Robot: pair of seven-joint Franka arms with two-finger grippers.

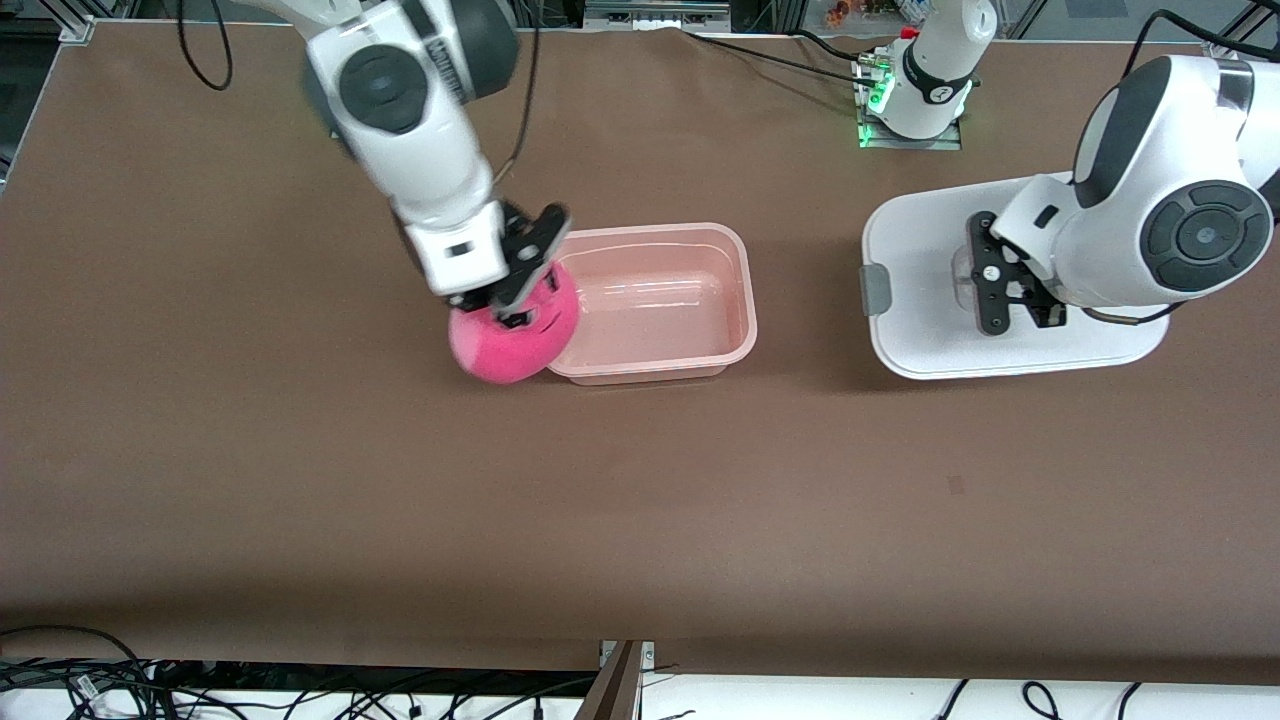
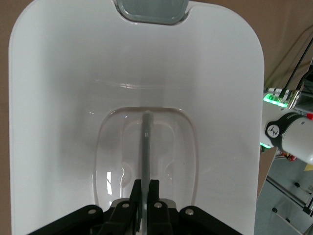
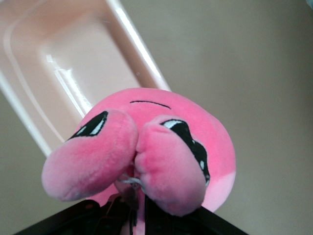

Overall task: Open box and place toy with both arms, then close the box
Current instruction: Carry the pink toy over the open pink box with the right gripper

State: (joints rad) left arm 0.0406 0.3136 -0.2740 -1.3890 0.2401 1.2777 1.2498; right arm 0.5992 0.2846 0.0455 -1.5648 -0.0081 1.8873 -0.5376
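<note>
Toy [image 1: 512,335] pinched in right gripper [image 1: 512,300] jaws, lifted over tabletop [image 1: 300,480] beside open box [image 1: 655,300], ready for dropping inside. Lid [image 1: 930,290] lifted over tabletop at left arm's end; left gripper [image 1: 1005,300] jaws pressed on handle [image 2: 146,147], holding for closing later.

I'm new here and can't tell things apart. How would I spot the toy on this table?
Find the open pale pink tub mid-table. The toy is over its rim at the right arm's end, pinched in the right gripper. It's the only hot-pink fuzzy ball, with two plump pink nubs and flat black-and-white eyes.
</note>
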